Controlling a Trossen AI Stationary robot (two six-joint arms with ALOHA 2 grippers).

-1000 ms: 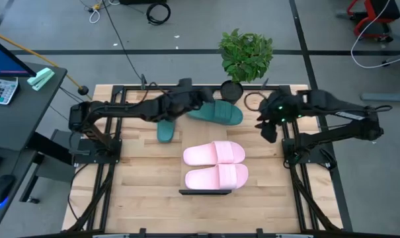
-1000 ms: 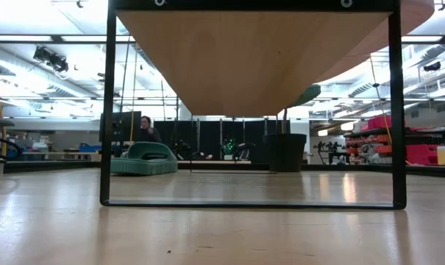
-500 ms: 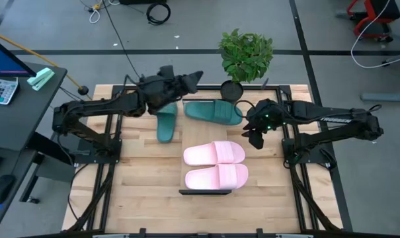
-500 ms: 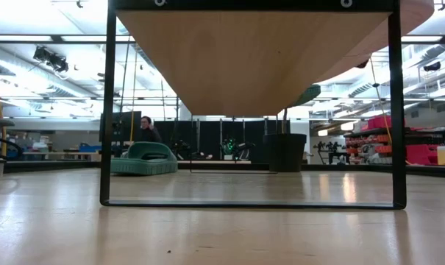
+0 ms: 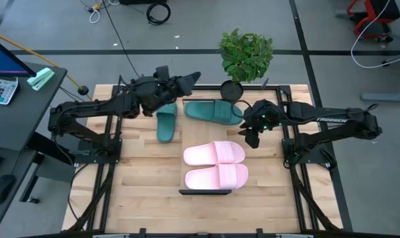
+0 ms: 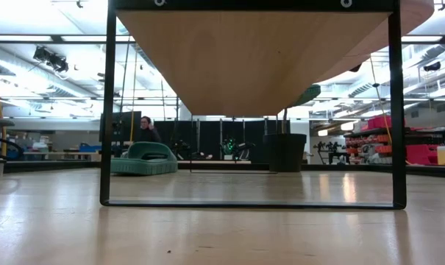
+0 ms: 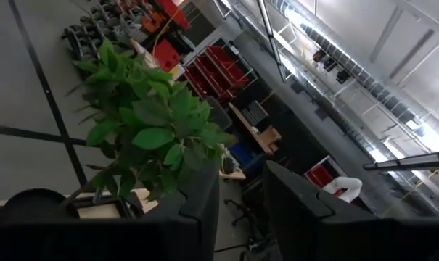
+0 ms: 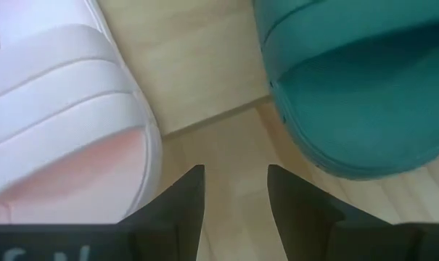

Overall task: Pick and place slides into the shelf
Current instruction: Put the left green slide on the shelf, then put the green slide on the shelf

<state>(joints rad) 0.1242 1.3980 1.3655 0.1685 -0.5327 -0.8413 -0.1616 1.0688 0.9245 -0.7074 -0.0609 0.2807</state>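
Two dark, near-black jointed arms of rounded housings joined by slender links. The left end effector (image 5: 190, 79) tapers into two pointed dark fingers (image 7: 194, 210), matte and blocky with squared edges. The right end effector (image 5: 250, 137) shows small green indicator lights on its wrist housing, and pale lettering runs along the right arm's forearm link.

Two light pink slides (image 5: 215, 164) lie side by side, soles down, on the light wood shelf (image 5: 205, 192) with dark end edges, near the right hand (image 5: 250, 135). One dark teal slide (image 5: 213, 111) lies flat just beside that hand. The other teal slide (image 5: 166, 123) lies flat below the raised left hand (image 5: 190, 80). Of the teal slides, only the one by the right hand is on the shelf.
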